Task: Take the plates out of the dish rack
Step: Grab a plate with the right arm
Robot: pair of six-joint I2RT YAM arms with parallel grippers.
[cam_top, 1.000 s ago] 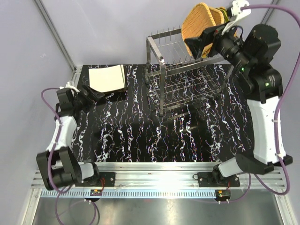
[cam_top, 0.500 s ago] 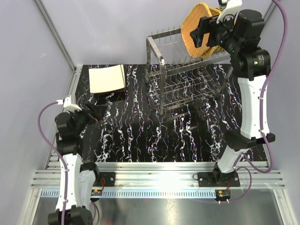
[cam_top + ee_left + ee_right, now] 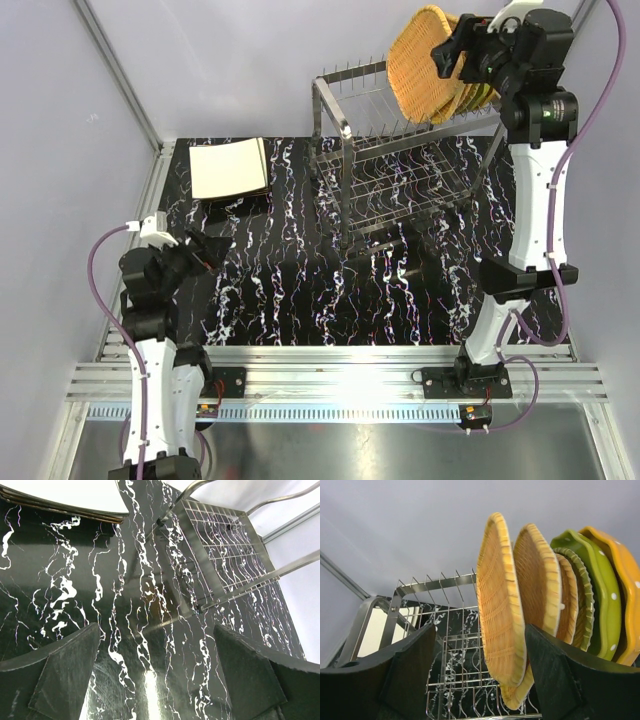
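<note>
"Black marble-look tabletop point(image 3: 300, 300), glossy with white veins, and pale walls around it. Where are the plates point(image 3: 430, 70)?"

"Mostly on edge in the top tier of the dish rack point(image 3: 400, 175) at one o'clock. It's silver wire with upright prongs and a tubular frame. Woven-look tan plates point(image 3: 502, 605) lead, then a glossy scalloped green plate point(image 3: 595, 590) and an orange dotted plate point(image 3: 626, 595)."

"Any out?"

"Square cream plates point(image 3: 228, 167) lie stacked flat at ten o'clock."

"The claws?"

"The right gripper point(image 3: 480, 640) is spread. Its dark fingers straddle the front woven plate, one finger clearly apart from it. The left gripper point(image 3: 155, 675) hangs released over the tabletop at eight o'clock."
</note>
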